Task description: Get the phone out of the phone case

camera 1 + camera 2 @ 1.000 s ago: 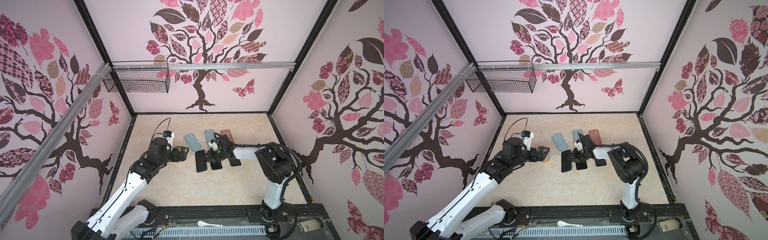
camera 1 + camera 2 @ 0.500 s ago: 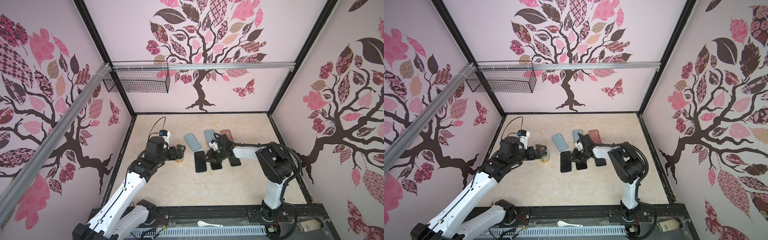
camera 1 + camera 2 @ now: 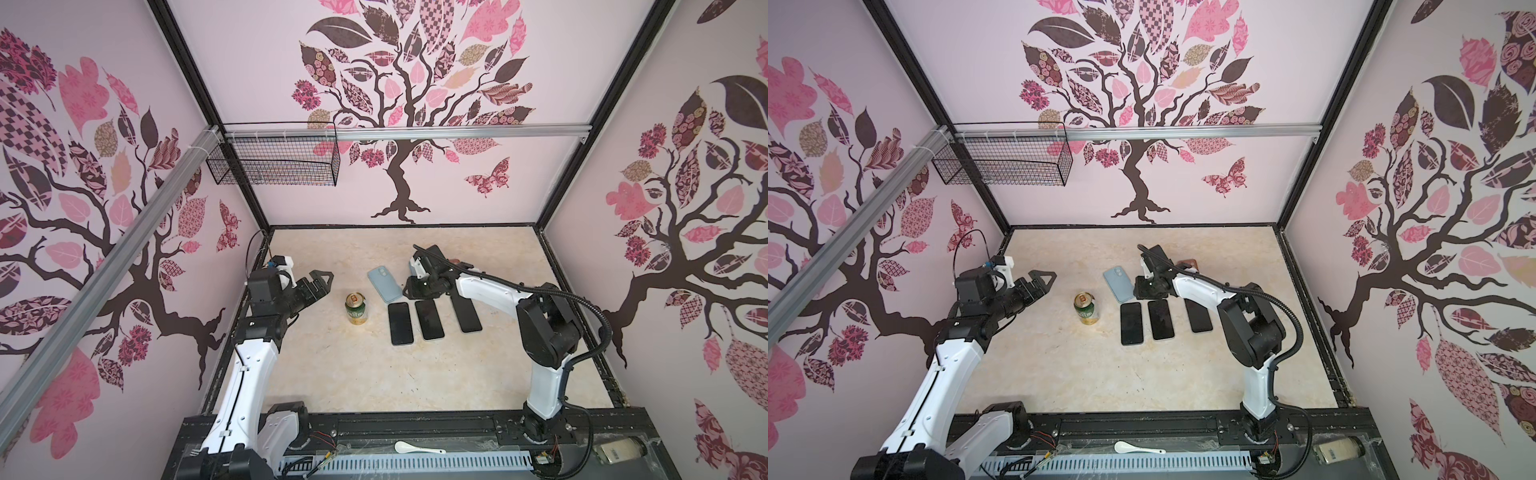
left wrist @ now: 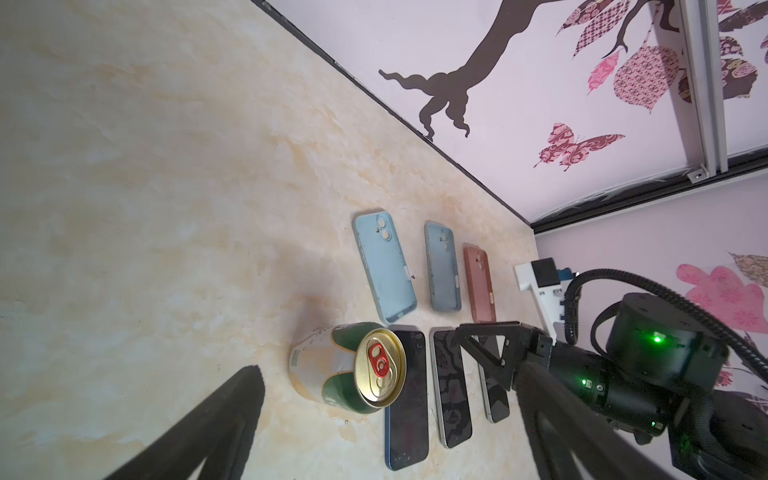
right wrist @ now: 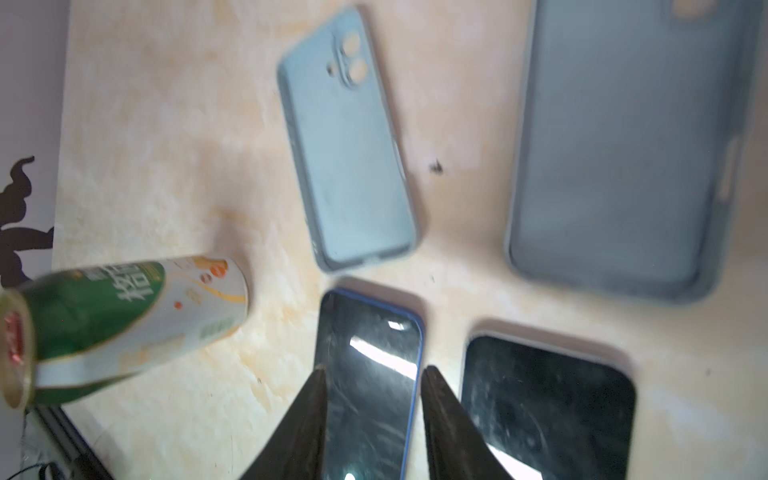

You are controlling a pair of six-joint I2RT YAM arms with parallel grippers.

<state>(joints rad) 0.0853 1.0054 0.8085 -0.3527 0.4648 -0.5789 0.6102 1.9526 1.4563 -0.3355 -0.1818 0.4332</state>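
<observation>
Tabletop (image 3: 374, 374): three phones (image 4: 407, 395) (image 4: 452, 386) (image 4: 496, 399), three cases (image 4: 384, 266) (image 4: 442, 266) (image 4: 480, 284)

Enclosure of three walls (image 3: 478, 199) in pale pink, each bearing a dark-branched tree decal (image 3: 400, 183) with pink and patterned brown leaves. One butterfly decal (image 3: 488, 180) on the back wall.
Black frame posts (image 3: 190, 70) at both far corners.
Aluminium rail (image 3: 457, 132) across the back wall; a second rail (image 3: 104, 276) along the left wall.
Black wire basket (image 3: 274, 166) hung at the far left corner.
Table (image 3: 353, 374): cream marble-look top, black-edged.
Black track (image 3: 415, 426) along the near edge, with a white slotted duct (image 3: 415, 461) before it.
Light even and diffuse.
</observation>
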